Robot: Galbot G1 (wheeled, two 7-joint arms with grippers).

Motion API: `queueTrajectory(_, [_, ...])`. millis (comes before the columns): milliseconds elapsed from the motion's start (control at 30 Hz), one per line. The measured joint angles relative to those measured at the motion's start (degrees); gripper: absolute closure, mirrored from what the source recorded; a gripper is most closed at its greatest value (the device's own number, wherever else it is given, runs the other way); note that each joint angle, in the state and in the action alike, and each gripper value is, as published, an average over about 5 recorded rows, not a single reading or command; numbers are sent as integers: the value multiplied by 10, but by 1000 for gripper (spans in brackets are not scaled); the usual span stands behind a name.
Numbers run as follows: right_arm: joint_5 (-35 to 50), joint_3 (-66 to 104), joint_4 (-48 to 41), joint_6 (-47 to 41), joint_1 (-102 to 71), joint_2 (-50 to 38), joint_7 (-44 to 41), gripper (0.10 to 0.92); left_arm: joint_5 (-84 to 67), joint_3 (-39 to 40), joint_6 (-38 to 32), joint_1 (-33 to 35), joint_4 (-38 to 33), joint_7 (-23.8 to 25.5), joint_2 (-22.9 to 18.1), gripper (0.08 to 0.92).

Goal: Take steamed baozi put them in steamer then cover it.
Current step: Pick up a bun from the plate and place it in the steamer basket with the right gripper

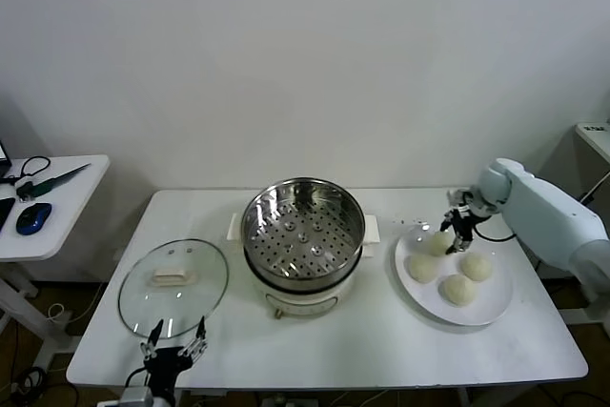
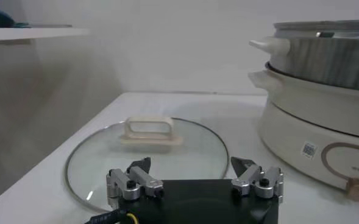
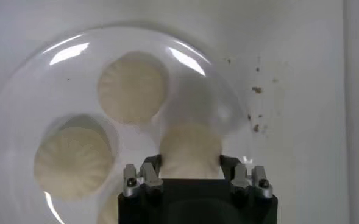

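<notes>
Four cream-white baozi are on or just above a white plate (image 1: 496, 310) at the right: one far-left (image 1: 438, 242), and three others (image 1: 422, 267) (image 1: 476, 266) (image 1: 457, 289). My right gripper (image 1: 459, 226) reaches down on the far-left baozi. In the right wrist view its fingers press both sides of that baozi (image 3: 190, 149), the gripper (image 3: 190, 165) shut on it, just lifting it off the plate. The steel steamer (image 1: 303, 185) stands empty on its cream pot base (image 1: 305, 300) at mid-table. My left gripper (image 1: 174, 346) is open and empty at the front-left edge.
The round glass lid (image 1: 173, 285) with a cream handle lies flat left of the steamer, just beyond my left gripper (image 2: 191, 167); it also shows in the left wrist view (image 2: 167, 155). A small side table (image 1: 57, 199) with a mouse and cables stands at the far left.
</notes>
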Motion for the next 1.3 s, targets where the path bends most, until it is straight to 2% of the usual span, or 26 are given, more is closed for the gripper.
queueTrajectory(367, [106,-208,139,117,256,46,-5,372,3,5,-2,2,-5,-1,3,177])
queueTrajectory(533, [112,-251,214,174,317,95,17,372,4,6,-2,-1,-6,-2,3,177])
queueTrajectory(667, [84,-262,245,219,326,139,43,371,4,5,-3,-1,-8,-3,3,177])
queueTrajectory(900, [-18,-259,228,289,287,208,87,370,2,5,-8,4,-8,-7,2,177])
queueTrajectory(1300, [-161,-220,110,364,191,285,130,365,0,6,-13,5,-4,-12,-3,177])
